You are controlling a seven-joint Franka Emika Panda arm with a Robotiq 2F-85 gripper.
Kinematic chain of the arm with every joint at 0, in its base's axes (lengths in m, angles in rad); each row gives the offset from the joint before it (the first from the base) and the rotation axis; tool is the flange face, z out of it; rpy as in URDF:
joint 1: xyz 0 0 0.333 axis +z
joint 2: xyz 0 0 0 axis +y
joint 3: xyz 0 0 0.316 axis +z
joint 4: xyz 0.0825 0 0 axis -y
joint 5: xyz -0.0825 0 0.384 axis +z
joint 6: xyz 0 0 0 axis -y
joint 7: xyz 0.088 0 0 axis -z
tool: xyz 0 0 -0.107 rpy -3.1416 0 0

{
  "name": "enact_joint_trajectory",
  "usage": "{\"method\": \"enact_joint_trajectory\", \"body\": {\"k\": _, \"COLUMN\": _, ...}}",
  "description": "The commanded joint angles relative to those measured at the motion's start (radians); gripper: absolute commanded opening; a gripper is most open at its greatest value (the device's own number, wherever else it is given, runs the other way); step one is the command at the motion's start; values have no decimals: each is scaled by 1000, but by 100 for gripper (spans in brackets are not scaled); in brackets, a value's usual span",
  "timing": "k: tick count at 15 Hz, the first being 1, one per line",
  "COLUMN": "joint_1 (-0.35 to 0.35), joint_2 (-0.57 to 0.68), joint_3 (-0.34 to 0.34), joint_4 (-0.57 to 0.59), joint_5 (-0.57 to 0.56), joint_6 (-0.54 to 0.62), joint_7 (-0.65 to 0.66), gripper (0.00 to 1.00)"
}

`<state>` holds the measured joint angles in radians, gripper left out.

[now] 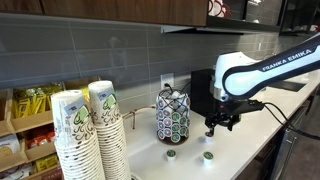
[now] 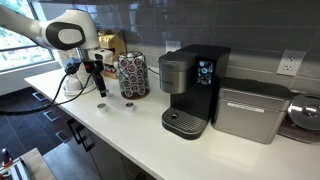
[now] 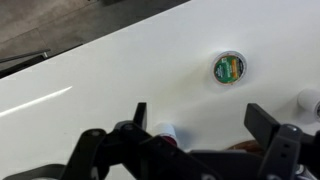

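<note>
In an exterior view, the black two-finger gripper [image 1: 222, 124] hangs wide open and empty over the white worktop [image 1: 250, 138]. The small round green-lidded coffee pod [image 1: 208, 155] lies near it, slightly left.

In an exterior view, a black coffee machine [image 2: 190, 85] stands far right of the gripper.

The wrist view shows the pod's green lid clearly, beyond the spread fingers [image 3: 140, 116] and untouched.

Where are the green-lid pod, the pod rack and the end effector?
green-lid pod [image 3: 229, 68], wrist view, lid centre.
pod rack [image 2: 132, 75], an exterior view, pod-filled side.
end effector [image 3: 200, 118], wrist view, midway between open fingertips.
</note>
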<state>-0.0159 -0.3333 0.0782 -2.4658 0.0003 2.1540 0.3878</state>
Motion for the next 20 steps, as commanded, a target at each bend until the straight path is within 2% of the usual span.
{"method": "enact_joint_trajectory", "body": {"k": 1, "joint_1": 20, "joint_2": 11, "joint_3": 11, "joint_4": -32, "joint_5": 50, "joint_6": 3, "joint_7": 2, "gripper": 100}}
{"method": "enact_joint_trajectory", "body": {"k": 6, "joint_1": 65, "joint_2": 30, "joint_3": 14, "joint_4": -84, "joint_5": 173, "joint_6": 26, "joint_7": -35, "gripper": 100}}
{"method": "enact_joint_trajectory", "body": {"k": 12, "joint_1": 99, "joint_2": 83, "joint_3": 27, "joint_4": -114, "joint_5": 242, "joint_6": 176, "joint_7": -63, "gripper": 100}}
{"method": "enact_joint_trajectory", "body": {"k": 20, "joint_1": 96, "joint_2": 163, "joint_3": 37, "joint_4": -116, "joint_5": 199, "joint_6": 271, "joint_7": -48, "gripper": 100}}
